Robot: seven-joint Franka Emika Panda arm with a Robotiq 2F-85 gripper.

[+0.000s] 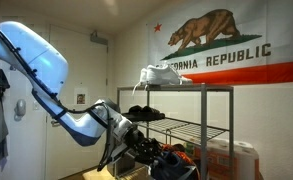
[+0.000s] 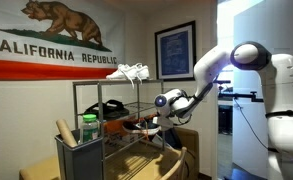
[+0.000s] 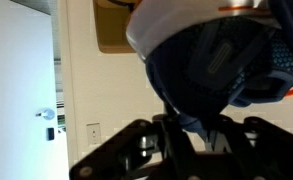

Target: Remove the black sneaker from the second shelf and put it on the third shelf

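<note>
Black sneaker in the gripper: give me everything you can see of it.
The black sneaker fills the wrist view: thick white sole toward the picture's top, dark bluish-grey, fabric-looking upper below. The gripper appears clamped on the upper; nothing else visibly touches it. In an exterior view it hangs as a dark shape in front of the rack, at its lower tiers. Laces and toe are hard to make out.

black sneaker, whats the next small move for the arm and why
Likely ease the black sneaker in over the third shelf, then lower it. It seems clamped in the end effector and, in an exterior view, hangs at the front of the rack, not yet resting on wire.
</note>
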